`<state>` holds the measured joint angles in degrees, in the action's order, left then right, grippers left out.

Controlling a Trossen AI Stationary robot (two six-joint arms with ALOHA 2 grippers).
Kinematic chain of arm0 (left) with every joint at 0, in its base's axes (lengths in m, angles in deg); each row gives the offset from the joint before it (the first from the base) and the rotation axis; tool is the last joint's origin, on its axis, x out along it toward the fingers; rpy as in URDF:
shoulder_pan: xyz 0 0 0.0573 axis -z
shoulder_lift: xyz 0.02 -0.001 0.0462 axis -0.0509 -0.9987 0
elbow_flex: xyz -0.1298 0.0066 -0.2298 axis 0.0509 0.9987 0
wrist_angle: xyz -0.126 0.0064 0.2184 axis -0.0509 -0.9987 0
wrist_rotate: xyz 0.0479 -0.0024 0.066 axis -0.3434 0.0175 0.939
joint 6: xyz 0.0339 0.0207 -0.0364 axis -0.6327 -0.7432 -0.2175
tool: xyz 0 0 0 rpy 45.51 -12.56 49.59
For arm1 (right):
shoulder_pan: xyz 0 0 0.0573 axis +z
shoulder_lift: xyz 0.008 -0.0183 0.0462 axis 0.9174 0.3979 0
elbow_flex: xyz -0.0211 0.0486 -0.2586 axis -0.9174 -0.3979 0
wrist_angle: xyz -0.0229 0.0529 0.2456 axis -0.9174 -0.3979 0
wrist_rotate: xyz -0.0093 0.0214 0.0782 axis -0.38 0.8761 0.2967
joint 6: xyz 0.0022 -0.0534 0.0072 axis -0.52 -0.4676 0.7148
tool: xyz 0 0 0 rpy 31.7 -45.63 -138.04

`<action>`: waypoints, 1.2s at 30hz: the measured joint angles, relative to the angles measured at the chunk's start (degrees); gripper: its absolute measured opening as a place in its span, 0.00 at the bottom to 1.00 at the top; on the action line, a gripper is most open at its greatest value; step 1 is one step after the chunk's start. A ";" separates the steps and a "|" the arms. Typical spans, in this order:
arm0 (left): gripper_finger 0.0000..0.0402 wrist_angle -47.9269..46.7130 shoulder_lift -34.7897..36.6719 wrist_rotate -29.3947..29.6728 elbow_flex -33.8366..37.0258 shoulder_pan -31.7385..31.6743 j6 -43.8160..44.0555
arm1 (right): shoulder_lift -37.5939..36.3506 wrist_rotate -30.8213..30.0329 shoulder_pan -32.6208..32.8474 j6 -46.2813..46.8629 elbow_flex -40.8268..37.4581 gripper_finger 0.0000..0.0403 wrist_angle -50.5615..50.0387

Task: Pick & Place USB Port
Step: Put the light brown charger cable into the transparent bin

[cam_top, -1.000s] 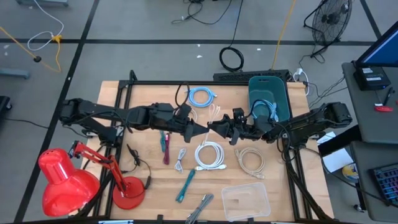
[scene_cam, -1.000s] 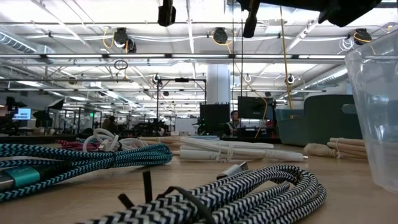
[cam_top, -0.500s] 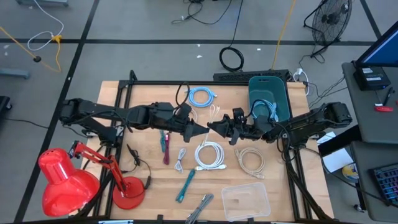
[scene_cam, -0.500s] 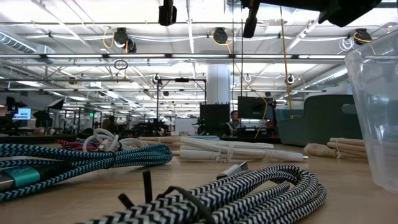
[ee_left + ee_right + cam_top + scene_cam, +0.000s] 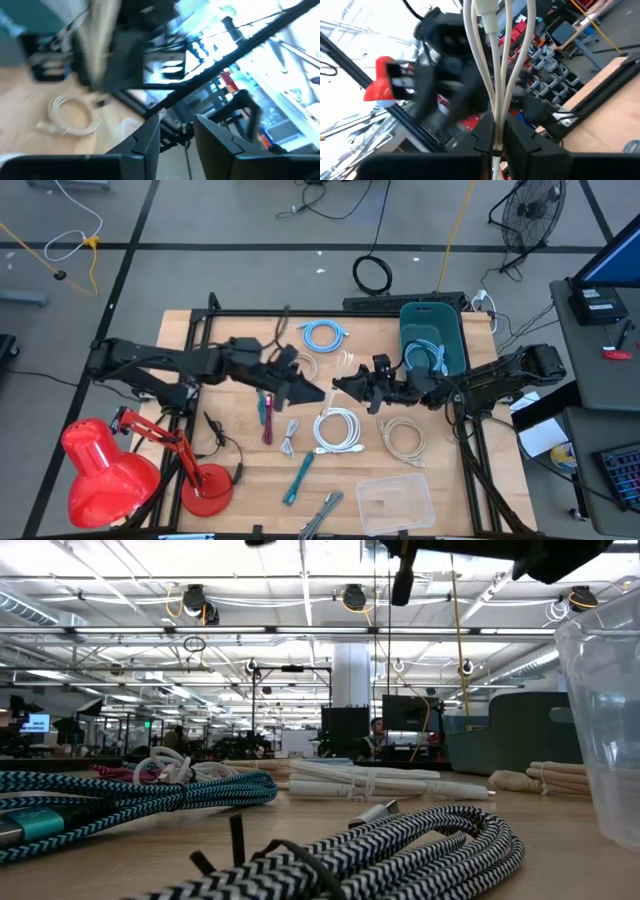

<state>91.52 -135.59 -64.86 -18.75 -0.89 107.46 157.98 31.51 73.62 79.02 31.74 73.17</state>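
With its fingers clenched on the white cable [image 5: 490,60], the right hand [image 5: 348,387] should keep it above the counter [image 5: 230,345] toward the teal bin [image 5: 432,338], clear of the released left hand [image 5: 312,392].

Nine cable bundles lie on the table [image 5: 180,330]: two white [image 5: 337,430], two cream [image 5: 402,437], one light blue [image 5: 325,335], one pink [image 5: 265,412], two teal [image 5: 298,478], one striped [image 5: 322,512]. One lamp [image 5: 105,470], one teal bin [image 5: 432,340], one clear tub [image 5: 396,502].
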 joint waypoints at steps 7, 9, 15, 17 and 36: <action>0.31 -6.87 8.69 3.59 -0.01 -1.37 -3.38 | -0.04 14.80 0.05 3.83 0.02 0.02 -0.13; 0.31 -9.98 11.07 5.77 -0.06 -1.54 -4.39 | -0.04 20.00 0.49 5.56 0.02 0.03 -0.25; 0.31 -16.48 14.81 10.87 -0.01 -1.54 -6.03 | -2.80 25.25 5.01 8.94 0.00 0.03 -2.81; 0.32 -18.25 15.20 11.49 -0.08 -1.54 -6.43 | -3.92 25.05 7.23 9.48 0.34 0.03 -3.19; 0.32 -14.70 7.33 18.33 0.01 3.10 -2.52 | -6.91 10.33 34.65 -3.13 32.07 0.03 -62.77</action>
<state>76.82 -128.26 -46.53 -18.74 2.22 104.94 151.07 41.84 108.27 75.89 63.81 10.40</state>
